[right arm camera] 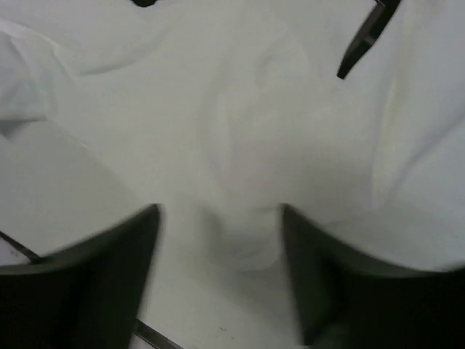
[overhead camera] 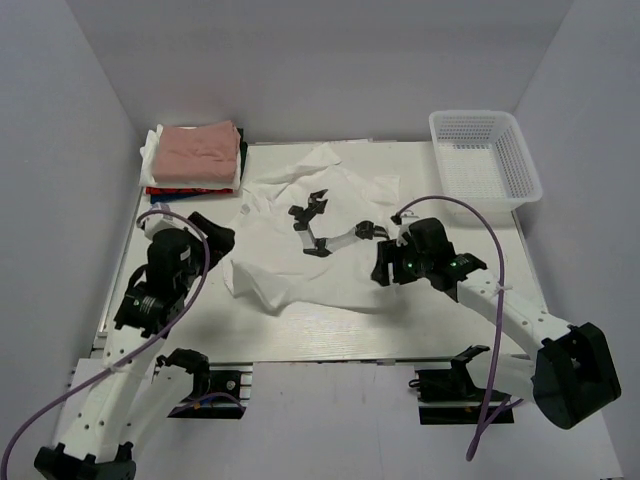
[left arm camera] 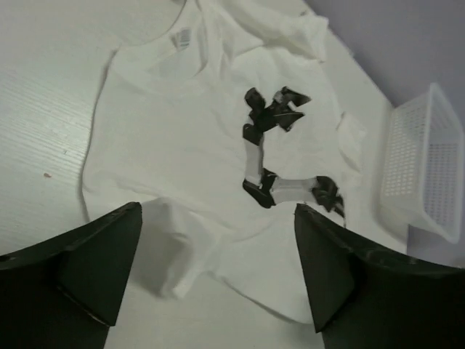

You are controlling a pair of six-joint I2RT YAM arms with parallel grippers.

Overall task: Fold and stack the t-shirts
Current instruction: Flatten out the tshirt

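A large white t-shirt with a black graphic print lies rumpled and spread on the middle of the table; it also shows in the left wrist view. A dusty-pink folded shirt tops a stack of folded white, red and dark shirts at the back left. My left gripper is open and empty, high above the shirt's left edge. My right gripper is open, low over the shirt's right side, with white cloth between its fingers; that view is blurred.
A white plastic mesh basket stands at the back right and shows in the left wrist view. Bare table lies between the shirt and the arm bases. White walls close the left, back and right.
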